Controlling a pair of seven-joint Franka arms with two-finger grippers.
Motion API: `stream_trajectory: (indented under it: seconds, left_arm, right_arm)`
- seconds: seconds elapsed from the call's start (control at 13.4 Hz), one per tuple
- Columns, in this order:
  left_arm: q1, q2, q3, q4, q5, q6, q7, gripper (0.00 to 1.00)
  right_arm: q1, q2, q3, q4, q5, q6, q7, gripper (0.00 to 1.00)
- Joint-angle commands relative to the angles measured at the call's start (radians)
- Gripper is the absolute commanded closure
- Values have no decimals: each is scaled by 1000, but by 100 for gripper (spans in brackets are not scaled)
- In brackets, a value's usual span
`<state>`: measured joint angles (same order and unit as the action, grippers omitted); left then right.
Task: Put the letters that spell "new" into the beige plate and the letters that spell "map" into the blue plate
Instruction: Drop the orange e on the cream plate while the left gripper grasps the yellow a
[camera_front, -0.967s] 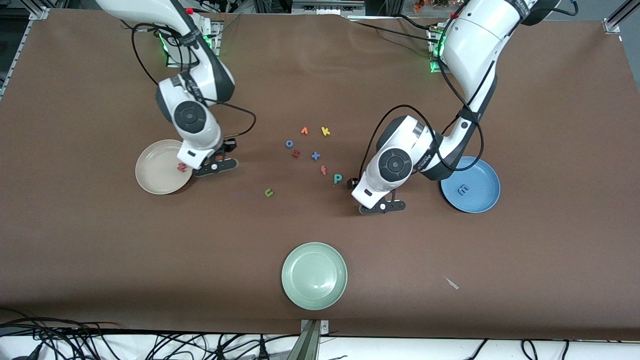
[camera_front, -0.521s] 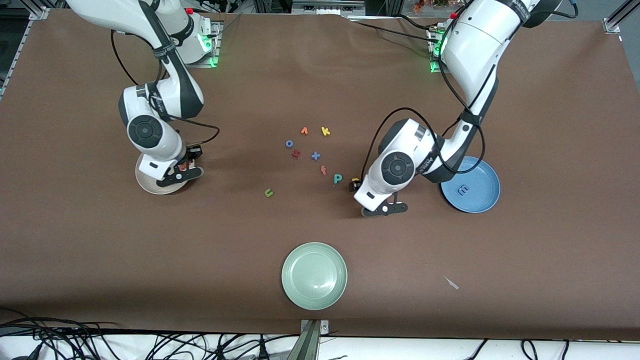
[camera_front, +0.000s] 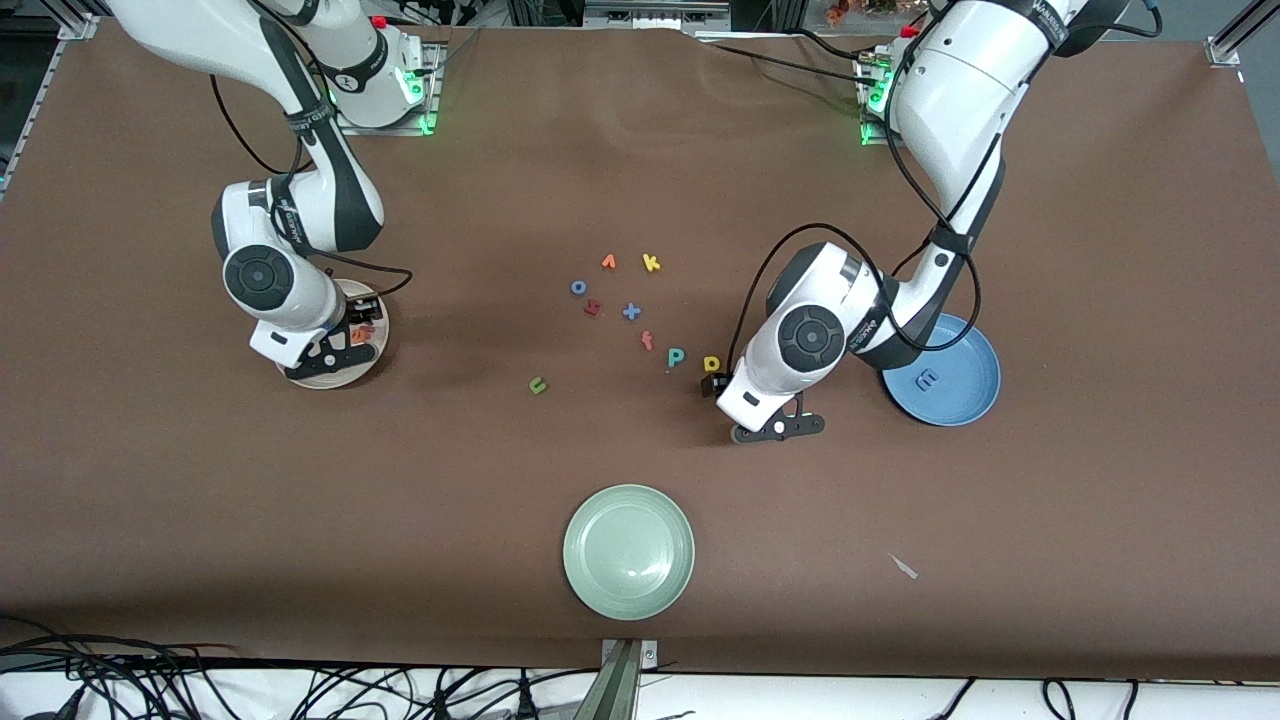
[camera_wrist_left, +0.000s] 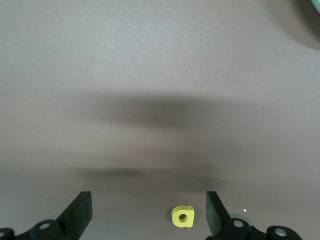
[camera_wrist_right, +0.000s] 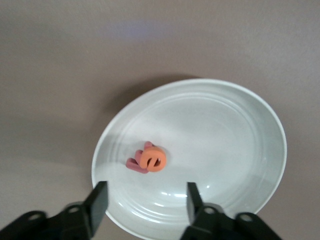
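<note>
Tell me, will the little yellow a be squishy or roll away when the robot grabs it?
The yellow a looks like chunky foam, so probably light and slightly squishy. It lies flat on the table, so it shouldn't roll, though the open left gripper could nudge it sideways.

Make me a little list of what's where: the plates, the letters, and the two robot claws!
beige plate: holds orange e lying on pinkish-red w
blue plate: holds blue m
right claw: open, over the beige plate
left claw: open, low over the table around yellow a
green n: on the table
teal p: on the table beside yellow a
</note>
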<state>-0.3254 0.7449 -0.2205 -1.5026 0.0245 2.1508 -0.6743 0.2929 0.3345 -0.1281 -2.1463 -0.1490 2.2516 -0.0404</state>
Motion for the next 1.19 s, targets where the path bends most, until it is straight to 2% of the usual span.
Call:
stream_trajectory:
  seconds: [0.0,0.45,0.74,0.97,1.12]
  left_arm:
    - [-3,17,3,-10,-2,17,7,0]
    - [-17,45,3,-11,5,32,7,0]
    - [-20,63,3,-10,8,35,1,0]
    - [-17,59,3,1,2,34,5,0]
    - [-35,59,1,-10,6,32,7,4]
  right_arm:
    - [12,-6,31,29,38,-15,51,0]
    - [15,41,140,173,107,-113,218,0]
    - [22,113,215,270,108,-127,341,0]
    - [63,178,225,336,108,-115,413,0]
    - [81,222,226,396,108,-115,454,0]
